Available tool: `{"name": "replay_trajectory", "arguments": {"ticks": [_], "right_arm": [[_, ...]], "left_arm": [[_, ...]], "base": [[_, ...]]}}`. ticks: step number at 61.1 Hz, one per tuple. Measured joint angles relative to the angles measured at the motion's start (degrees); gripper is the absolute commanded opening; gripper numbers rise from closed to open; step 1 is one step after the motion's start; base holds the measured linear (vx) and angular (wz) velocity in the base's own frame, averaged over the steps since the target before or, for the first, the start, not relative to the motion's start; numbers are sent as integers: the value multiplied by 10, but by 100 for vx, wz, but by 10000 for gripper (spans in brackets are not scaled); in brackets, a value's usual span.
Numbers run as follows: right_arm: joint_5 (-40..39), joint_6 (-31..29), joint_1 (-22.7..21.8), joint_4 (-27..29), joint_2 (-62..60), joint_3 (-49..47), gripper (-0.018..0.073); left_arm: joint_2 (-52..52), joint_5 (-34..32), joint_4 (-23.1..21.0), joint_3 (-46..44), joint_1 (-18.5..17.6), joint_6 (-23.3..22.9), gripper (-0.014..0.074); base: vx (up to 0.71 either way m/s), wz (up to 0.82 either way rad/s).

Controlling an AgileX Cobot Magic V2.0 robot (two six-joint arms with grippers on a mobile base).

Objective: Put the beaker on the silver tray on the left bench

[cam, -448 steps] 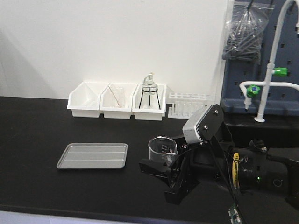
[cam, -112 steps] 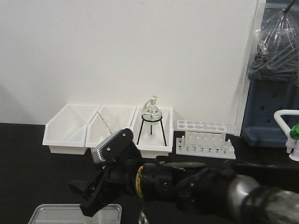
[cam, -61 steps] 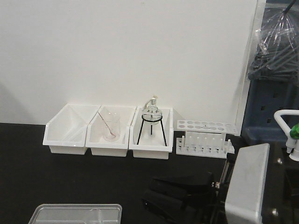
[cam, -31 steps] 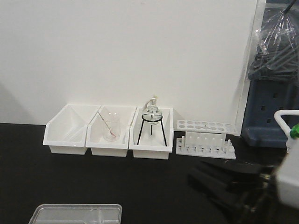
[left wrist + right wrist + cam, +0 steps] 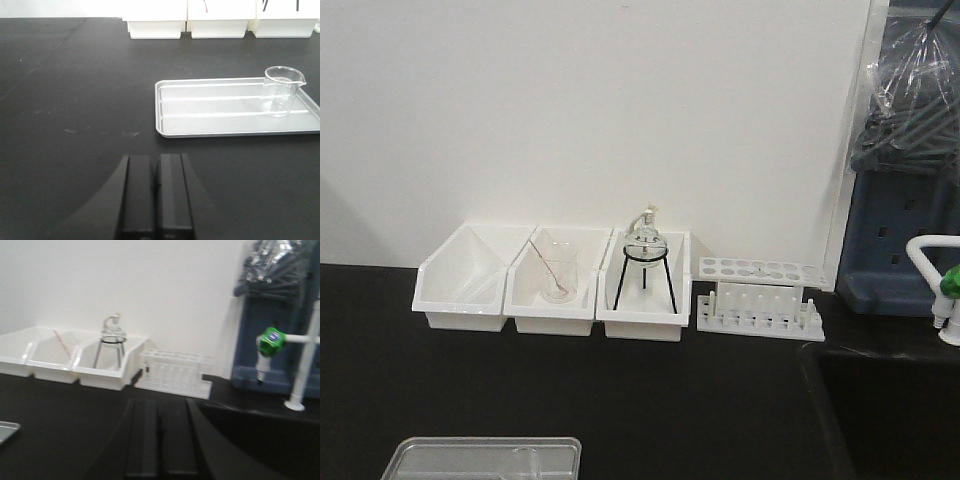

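From the front view, three white bins (image 5: 555, 290) are sitting in a row against the wall on the left bench (image 5: 620, 400); the middle bin is holding a clear beaker with a pink stick (image 5: 556, 275), the right one a round flask on a black tripod (image 5: 643, 262); a white test-tube rack (image 5: 756, 298) is standing just beside them; the silver tray (image 5: 480, 458) is showing at the bottom edge, its near part cut off, and neither arm is appearing here.

From the left wrist view, the left gripper (image 5: 156, 192) is hovering above the black worktop with its two fingers pressed together, holding nothing; the silver tray (image 5: 210, 112) is lying ahead of it, well apart; the beaker (image 5: 281, 91) is standing upright inside the tray near its right end, lip pointing right.

From the right wrist view, the right gripper (image 5: 159, 442) is pointing toward the bins (image 5: 70, 360) and the rack (image 5: 172, 372), its fingers likewise closed against each other and empty; a green-tipped tap (image 5: 270, 342) is standing at the right; a corner of the tray (image 5: 6, 432) is peeking in at the left edge.
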Motion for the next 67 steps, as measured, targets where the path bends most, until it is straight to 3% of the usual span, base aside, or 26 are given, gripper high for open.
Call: {"name": "replay_trajectory", "arguments": {"ticks": [14,21,32,67], "right_arm": [[-33,-26,-106,85,-24,113,-14],[-60,-97,-136,154,-24,119,-14],[-78,-214,-139,184,-24,119,-14],[-78,-227,-139,190,-24,119,-13]], "left_arm": [[0,0,0,0,0,0,1],[0,0,0,0,0,0,1],[0,0,0,0,0,0,1],[0,0,0,0,0,0,1]], "base": [[0,1],[0,0],[0,0],[0,0]]}}
